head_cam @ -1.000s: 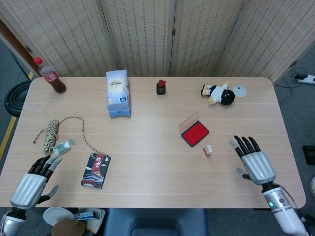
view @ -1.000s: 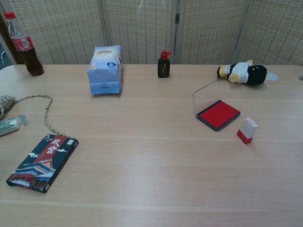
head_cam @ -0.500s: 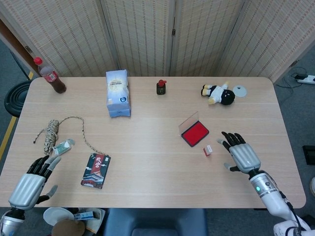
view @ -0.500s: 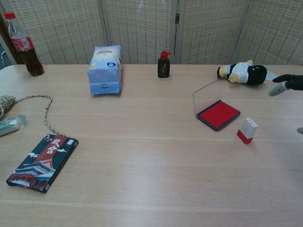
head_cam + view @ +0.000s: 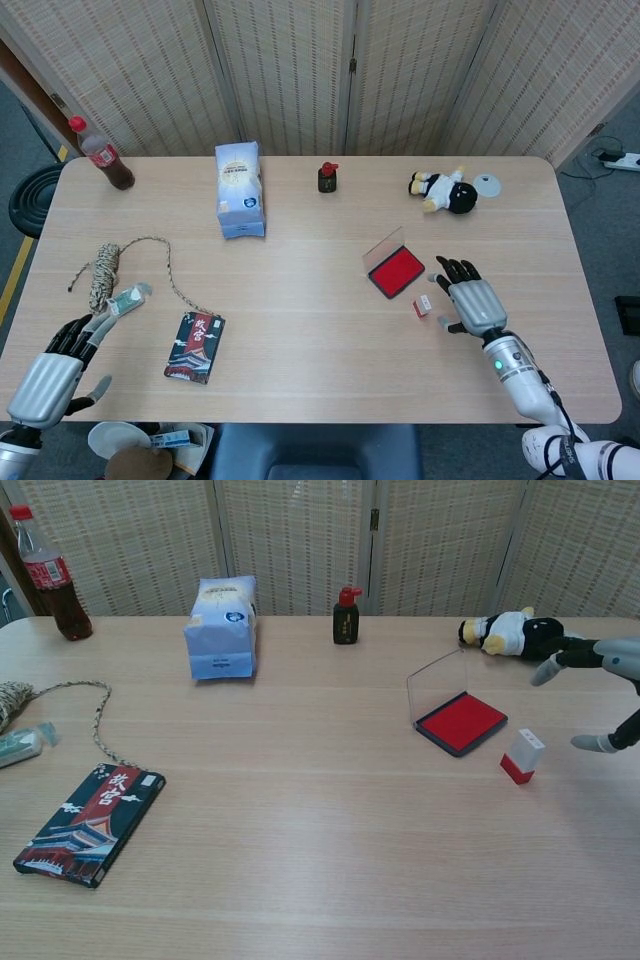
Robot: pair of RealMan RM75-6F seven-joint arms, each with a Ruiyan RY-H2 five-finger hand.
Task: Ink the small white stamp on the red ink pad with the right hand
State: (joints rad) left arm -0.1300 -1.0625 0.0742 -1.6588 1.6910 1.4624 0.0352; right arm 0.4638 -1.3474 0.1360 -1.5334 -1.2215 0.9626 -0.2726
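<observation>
The small white stamp (image 5: 423, 304) (image 5: 523, 755) with a red base stands upright on the table, just right of and nearer than the red ink pad (image 5: 396, 271) (image 5: 461, 722), whose clear lid is raised. My right hand (image 5: 470, 300) (image 5: 600, 695) hovers just right of the stamp with fingers spread, holding nothing and not touching it. My left hand (image 5: 50, 375) lies open at the near left corner of the table, empty, and is seen only in the head view.
A dark patterned booklet (image 5: 195, 347), a rope coil (image 5: 104, 276) and a small packet (image 5: 128, 297) lie at the left. A cola bottle (image 5: 103, 155), blue-white bag (image 5: 239, 188), ink bottle (image 5: 327, 177) and plush toy (image 5: 446, 192) stand along the far side.
My right hand has moved left and forward across the table until it is beside the stamp. My left hand has barely moved.
</observation>
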